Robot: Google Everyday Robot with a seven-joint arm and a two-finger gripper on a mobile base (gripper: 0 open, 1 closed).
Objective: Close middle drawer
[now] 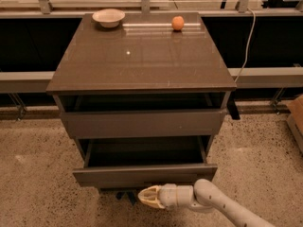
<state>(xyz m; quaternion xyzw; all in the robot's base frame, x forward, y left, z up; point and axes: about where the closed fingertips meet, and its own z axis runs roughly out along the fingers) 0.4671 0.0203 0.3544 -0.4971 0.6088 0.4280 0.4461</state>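
Note:
The middle drawer point(144, 174) is pulled out toward me. It has a narrow flat grey-brown front panel and a shallow dark box that looks empty. Above it, the drawer with the taller front panel point(142, 123) stands slightly open under the cabinet top. My gripper point(142, 196) is low in front of the cabinet, just below the middle drawer's front panel and a little right of its centre. It points left, with its cream fingers shut together and empty. It does not touch the panel.
The cabinet top point(137, 56) carries a white bowl point(109, 17) at the back left and an orange point(178, 22) at the back right. Speckled floor lies all around. A cable point(246, 41) hangs at the right. A dark object point(124, 196) sits under the cabinet.

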